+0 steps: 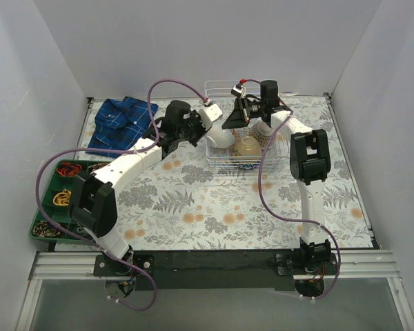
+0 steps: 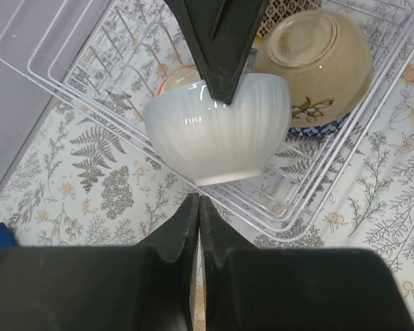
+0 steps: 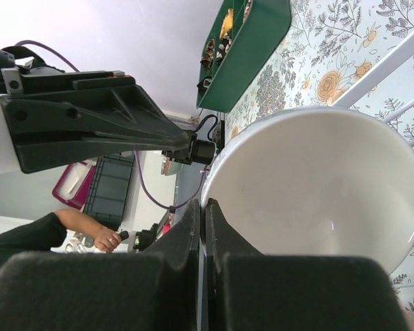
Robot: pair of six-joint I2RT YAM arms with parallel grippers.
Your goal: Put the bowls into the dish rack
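The white bowl point(image 2: 217, 138) hangs on its side over the dish rack point(image 2: 103, 55), at the rack's 9 o'clock end. Its mouth is turned toward the right arm and its foot toward the left. The right claw point(image 3: 203, 205) is closed to a narrow slit on the bowl's rim, with one finger inside the wall and one outside. The left claw point(image 2: 196, 203) sits just beside the bowl's foot with its fingers pressed together and nothing between them.

A tan bowl point(image 2: 317, 62) already lies tipped in the rack at the white bowl's 3 o'clock, resting on a blue-patterned bowl point(image 2: 317, 129). I cannot tell whether the white bowl touches the wires yet.

The white bowl looks like glazed ceramic: stiff, smooth, fairly heavy for its size, and likely to chip if it knocks the wire or its neighbours. The ribbed outside gives little extra grip and the glaze probably makes it slippery. A single pinch on the rim may therefore let it swivel or slide. The rim is the sensible place to hold it, since the wall is thin enough to fit between the fingers, while the round belly and small foot offer nothing to clamp. The thin rack wires will flex a little, so the bowl should be set down gently, clear of the tan bowl.
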